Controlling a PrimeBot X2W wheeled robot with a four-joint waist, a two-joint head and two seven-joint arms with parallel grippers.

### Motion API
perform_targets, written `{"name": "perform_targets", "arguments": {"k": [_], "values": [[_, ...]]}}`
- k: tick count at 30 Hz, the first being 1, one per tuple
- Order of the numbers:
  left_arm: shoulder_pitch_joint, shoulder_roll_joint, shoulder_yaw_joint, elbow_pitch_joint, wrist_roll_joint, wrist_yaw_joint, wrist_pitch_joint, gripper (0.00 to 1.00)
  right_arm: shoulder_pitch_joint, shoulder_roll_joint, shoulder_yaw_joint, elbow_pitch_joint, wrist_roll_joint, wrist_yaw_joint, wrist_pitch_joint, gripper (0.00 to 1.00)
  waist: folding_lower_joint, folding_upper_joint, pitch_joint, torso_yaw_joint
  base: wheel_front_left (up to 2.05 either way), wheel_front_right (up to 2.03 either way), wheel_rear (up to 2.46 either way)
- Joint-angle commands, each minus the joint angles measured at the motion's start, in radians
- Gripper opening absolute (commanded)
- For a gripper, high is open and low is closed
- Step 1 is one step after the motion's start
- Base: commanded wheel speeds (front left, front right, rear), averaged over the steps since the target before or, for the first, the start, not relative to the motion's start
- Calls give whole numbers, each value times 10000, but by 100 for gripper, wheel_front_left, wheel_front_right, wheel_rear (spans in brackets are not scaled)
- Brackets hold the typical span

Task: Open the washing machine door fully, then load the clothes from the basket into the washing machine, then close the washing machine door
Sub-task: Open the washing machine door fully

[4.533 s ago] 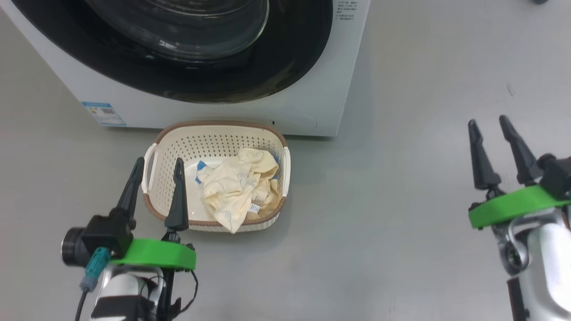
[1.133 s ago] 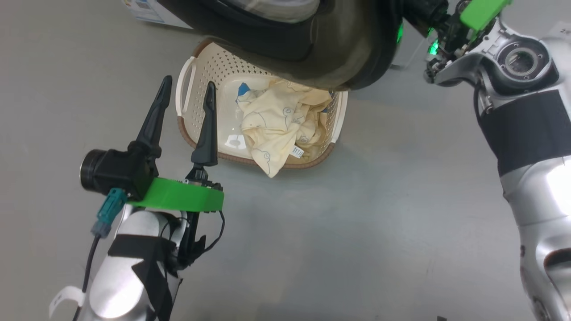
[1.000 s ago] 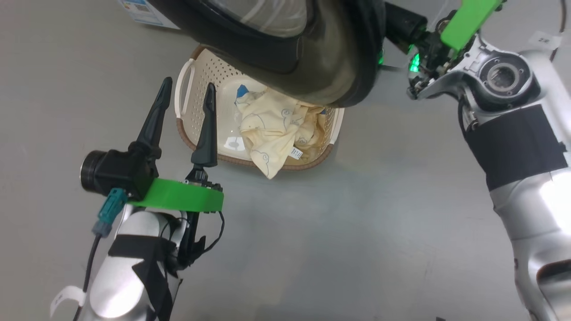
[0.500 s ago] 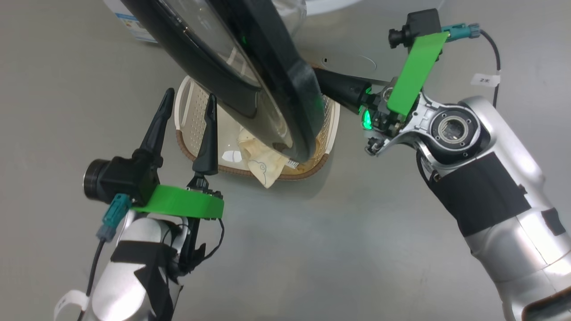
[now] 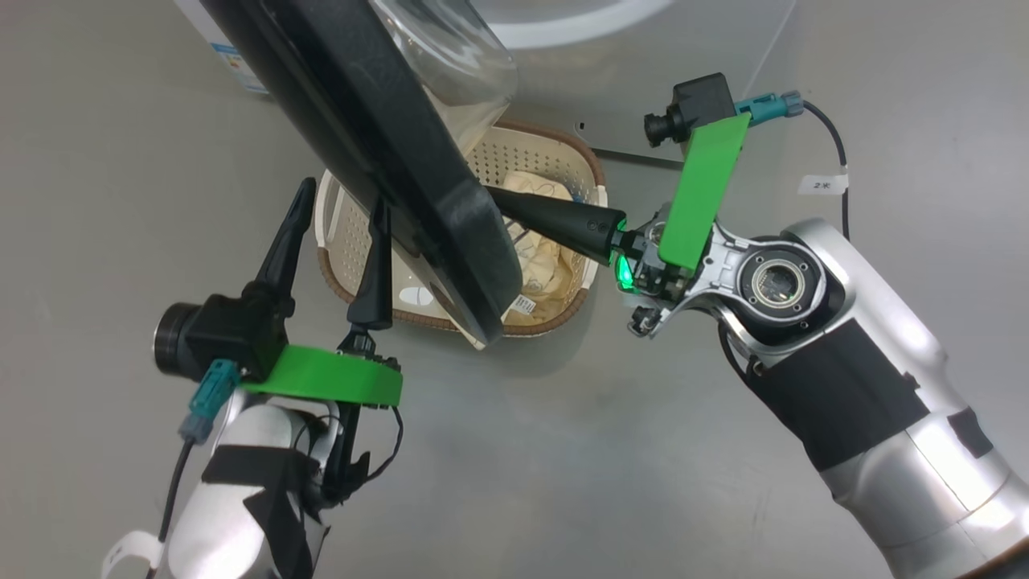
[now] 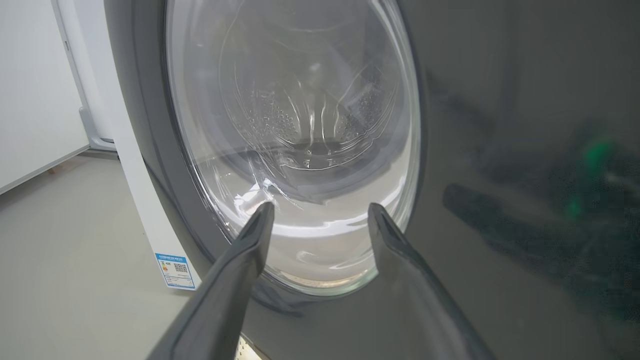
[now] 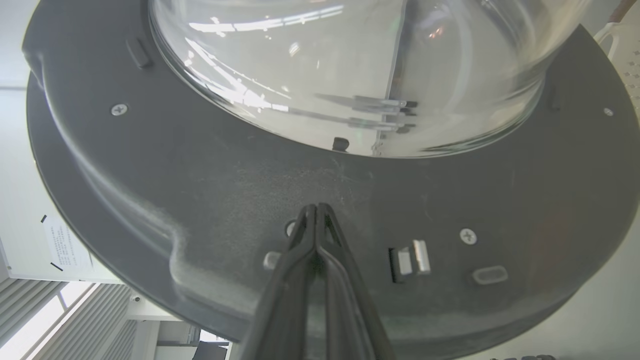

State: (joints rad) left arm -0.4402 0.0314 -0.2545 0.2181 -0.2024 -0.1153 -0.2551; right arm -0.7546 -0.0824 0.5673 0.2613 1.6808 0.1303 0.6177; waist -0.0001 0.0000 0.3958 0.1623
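Before the washer [image 5: 643,72], the door [image 5: 378,145] stands swung out, edge-on above the basket [image 5: 342,237] on the floor [image 5: 563,450] — clothes [image 5: 547,257] lie inside it. Right gripper [image 7: 315,207]: fingers pressed together, tips at the door's inner rim below the glass bowl [image 7: 350,75]. Left gripper [image 6: 320,206]: spread, empty — facing the door's outer face, beside the basket.

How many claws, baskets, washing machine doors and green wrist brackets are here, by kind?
Claws: 2 (left claw, right claw)
Basket: 1
Washing machine door: 1
Green brackets: 2 (left bracket, right bracket)
Total: 6
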Motion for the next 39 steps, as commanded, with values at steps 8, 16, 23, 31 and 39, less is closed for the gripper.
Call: {"name": "perform_targets", "arguments": {"k": [8,16,23,31,39], "values": [[124,189,485,-203,204,-52,-67,100,275,205,-331,-199,5,4,-937,0,1,0,-205,-120,0,0,0],[394,189,659,7,274,-77,-67,100,639,-226,-1837,-196,-1548,4,-4448,0,1,0,-614,-334,0,0,0],[779,192,913,143,424,-104,-67,100,1439,-819,-2558,-322,-3318,4,-6826,100,1,0,-1065,-593,0,0,0],[1087,227,1124,241,520,-130,-67,100,2221,-1271,-2845,291,-6002,4,-8495,100,1,0,-1511,-893,0,0,0],[1434,324,1290,313,565,-143,-67,100,2976,-1153,-4361,375,-10750,4,-8788,100,1,0,-1981,-1190,0,0,0]]}}
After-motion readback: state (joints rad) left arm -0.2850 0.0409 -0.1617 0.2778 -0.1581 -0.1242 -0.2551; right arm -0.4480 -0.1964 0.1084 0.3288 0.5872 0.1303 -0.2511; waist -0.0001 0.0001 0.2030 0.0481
